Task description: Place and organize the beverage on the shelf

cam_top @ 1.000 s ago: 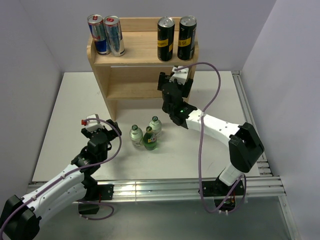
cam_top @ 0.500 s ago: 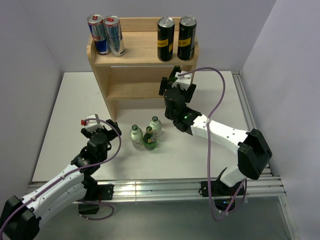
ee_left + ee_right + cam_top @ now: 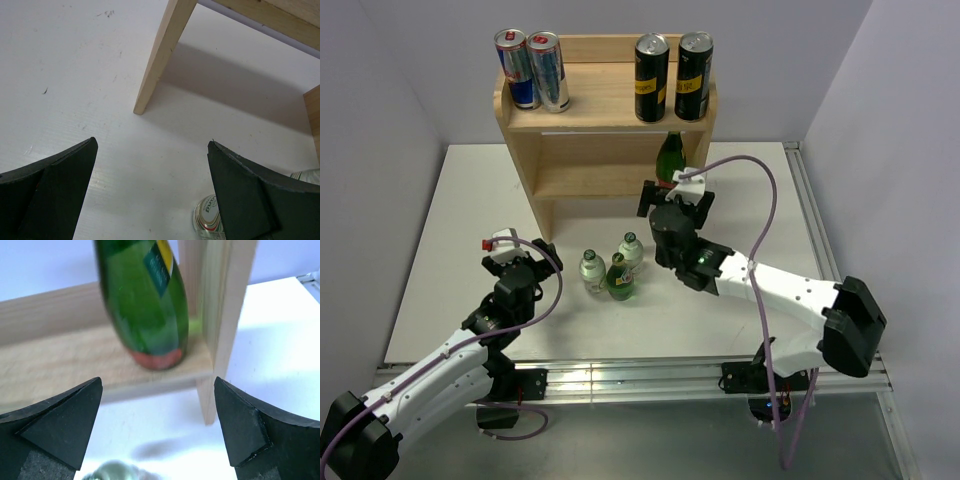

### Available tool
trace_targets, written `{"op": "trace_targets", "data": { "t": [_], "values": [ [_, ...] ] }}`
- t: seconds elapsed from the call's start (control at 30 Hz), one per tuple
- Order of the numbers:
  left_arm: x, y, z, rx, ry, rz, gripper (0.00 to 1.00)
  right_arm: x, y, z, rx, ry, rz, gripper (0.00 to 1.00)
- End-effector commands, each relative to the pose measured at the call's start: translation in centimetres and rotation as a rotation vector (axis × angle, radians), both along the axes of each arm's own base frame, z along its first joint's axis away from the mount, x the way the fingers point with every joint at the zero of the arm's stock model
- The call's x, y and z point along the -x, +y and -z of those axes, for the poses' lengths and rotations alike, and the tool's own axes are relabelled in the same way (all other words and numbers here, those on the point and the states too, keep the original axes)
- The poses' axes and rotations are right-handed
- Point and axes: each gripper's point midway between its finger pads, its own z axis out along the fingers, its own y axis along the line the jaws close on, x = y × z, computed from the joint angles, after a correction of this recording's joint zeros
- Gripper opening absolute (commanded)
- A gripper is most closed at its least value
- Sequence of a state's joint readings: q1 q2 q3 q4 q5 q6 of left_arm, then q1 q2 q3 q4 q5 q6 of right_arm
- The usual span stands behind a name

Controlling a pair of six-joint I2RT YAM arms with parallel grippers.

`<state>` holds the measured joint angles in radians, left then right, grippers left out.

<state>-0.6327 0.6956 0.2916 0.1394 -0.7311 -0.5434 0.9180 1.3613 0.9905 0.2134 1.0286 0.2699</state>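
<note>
Right wrist view shows the green bottle [image 3: 142, 300] standing on the lower tier of the shelf [image 3: 60, 360], just beside its right side panel, while the right end effector [image 3: 156, 390] is wide open in front of it and touches nothing. On the top tier stand two silver-blue cans [image 3: 530, 70] at the left and two black cans [image 3: 668, 78] at the right. Three small bottles [image 3: 610, 268] stand on the worktop [image 3: 450, 220] before the shelf, and the left end effector [image 3: 151, 145], also open and empty, hovers near the shelf's left leg.

No legible text: green bottle [image 3: 145, 305] label blurred, black cans [image 3: 652, 80] print seemingly too small.
</note>
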Motion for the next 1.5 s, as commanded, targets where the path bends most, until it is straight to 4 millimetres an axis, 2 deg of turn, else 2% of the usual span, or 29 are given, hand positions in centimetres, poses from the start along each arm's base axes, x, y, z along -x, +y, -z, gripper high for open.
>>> {"op": "trace_targets", "data": {
  "t": [0.0, 0.03, 0.1, 0.13, 0.17, 0.2, 0.27, 0.3, 0.33, 0.37, 0.4, 0.47, 0.53, 0.57, 0.63, 0.67, 0.7, 0.77, 0.8, 0.83, 0.87, 0.93, 0.97, 1.03, 1.07, 1.1, 1.17, 1.2, 1.47],
  "values": [
    [-0.2, -0.1, -0.8, 0.02, -0.03, -0.001, 0.99, 2.6, -0.5, -0.8, -0.063, -0.024, 0.031, 1.0],
    [-0.2, -0.1, -0.8, 0.02, -0.029, -0.001, 0.99, 3.5, -0.8, -0.3, -0.073, -0.014, 0.033, 1.0],
    [-0.1, -0.1, -0.7, 0.019, -0.029, -0.001, 0.99, 5.5, -0.1, -0.3, -0.137, -0.016, 0.002, 1.0],
    [-0.1, -0.1, -0.7, 0.021, -0.029, 0.0, 0.99, 6.5, -0.2, 0.9, -0.112, 0.007, -0.005, 1.0],
    [-0.1, -0.1, -0.7, 0.019, -0.029, -0.001, 0.99, 7.4, -0.1, 1.3, -0.12, 0.013, -0.015, 1.0],
    [-0.1, -0.1, -0.7, 0.018, -0.028, 0.001, 0.99, 8.9, 1.0, 1.6, -0.177, 0.017, -0.06, 1.0],
    [-0.1, -0.3, -0.8, 0.018, -0.031, 0.011, 0.99, 10.8, 1.4, 3.8, -0.138, 0.052, -0.11, 1.0],
    [0.0, -0.6, -1.2, 0.02, -0.032, 0.039, 0.99, 12.6, 2.5, 5.3, -0.146, 0.07, -0.181, 1.0],
    [0.1, -0.6, -1.8, 0.022, -0.053, 0.043, 0.99, 13.4, 2.9, 6.0, -0.142, 0.069, -0.215, 1.0],
    [0.3, -1.3, -1.6, 0.029, -0.062, 0.092, 0.99, 14.4, 3.7, 6.8, -0.142, 0.08, -0.274, 1.0],
    [0.6, -1.4, -2.5, 0.052, -0.1, 0.116, 0.99, 15.3, 4.2, 7.4, -0.157, 0.087, -0.318, 1.0],
    [1.2, -2.7, -2.9, 0.065, -0.13, 0.208, 0.99, 17.8, 6.2, 9.7, -0.172, 0.131, -0.476, 1.0],
    [1.7, -4.0, -4.2, 0.082, -0.185, 0.296, 0.99, 18.8, 6.6, 11.5, -0.209, 0.153, -0.532, 1.0],
    [1.9, -4.8, -4.2, 0.081, -0.191, 0.348, 0.99, 19.3, 7.2, 12.1, -0.219, 0.166, -0.579, 1.0],
    [1.5, -5.1, -3.5, 0.059, -0.153, 0.347, 0.99, 19.6, 7.8, 13.0, -0.212, 0.167, -0.61, 1.0],
    [1.3, -5.3, -3.7, 0.054, -0.144, 0.347, 0.99, 19.5, 8.0, 13.2, -0.204, 0.167, -0.613, 1.0],
    [1.1, -5.9, -3.1, 0.041, -0.12, 0.371, 0.99, 19.5, 8.4, 14.2, -0.168, 0.182, -0.62, 1.0],
    [0.9, -6.1, -2.9, 0.03, -0.111, 0.375, 0.99, 19.0, 9.5, 14.2, -0.175, 0.18, -0.631, 1.0],
    [0.7, -6.0, -2.5, 0.023, -0.095, 0.36, 0.99, 19.0, 10.1, 15.4, -0.146, 0.203, -0.652, 1.0],
    [0.7, -6.0, -2.4, 0.021, -0.092, 0.358, 0.99, 18.8, 10.8, 15.1, -0.173, 0.196, -0.661, 1.0],
    [0.6, -6.0, -2.5, 0.022, -0.096, 0.36, 0.99, 18.0, 10.9, 16.2, -0.15, 0.21, -0.642, 1.0],
    [0.7, -6.0, -2.3, 0.023, -0.095, 0.358, 0.99, 17.3, 11.9, 16.2, -0.158, 0.208, -0.647, 1.0],
    [0.7, -6.0, -2.4, 0.025, -0.099, 0.358, 0.99, 16.9, 12.1, 17.2, -0.126, 0.217, -0.641, 1.0],
    [0.8, -5.9, -2.3, 0.028, -0.098, 0.353, 0.99, 15.7, 12.7, 16.9, -0.133, 0.209, -0.626, 1.0],
    [0.8, -5.8, -2.4, 0.031, -0.102, 0.35, 0.99, 15.2, 12.8, 17.6, -0.11, 0.216, -0.62, 1.0],
    [0.8, -5.8, -2.3, 0.032, -0.1, 0.348, 0.99, 14.3, 13.0, 17.3, -0.126, 0.206, -0.608, 1.0],
    [0.7, -5.7, -2.2, 0.028, -0.095, 0.343, 0.99, 13.4, 13.1, 18.1, -0.096, 0.213, -0.593, 1.0],
    [0.7, -5.8, -2.2, 0.029, -0.097, 0.345, 0.99, 12.5, 13.2, 17.9, -0.102, 0.205, -0.577, 1.0],
    [0.5, -5.5, -2.0, 0.02, -0.087, 0.325, 0.99, 10.0, 13.7, 19.4, -0.08, 0.208, -0.518, 0.99]
  ]
}}
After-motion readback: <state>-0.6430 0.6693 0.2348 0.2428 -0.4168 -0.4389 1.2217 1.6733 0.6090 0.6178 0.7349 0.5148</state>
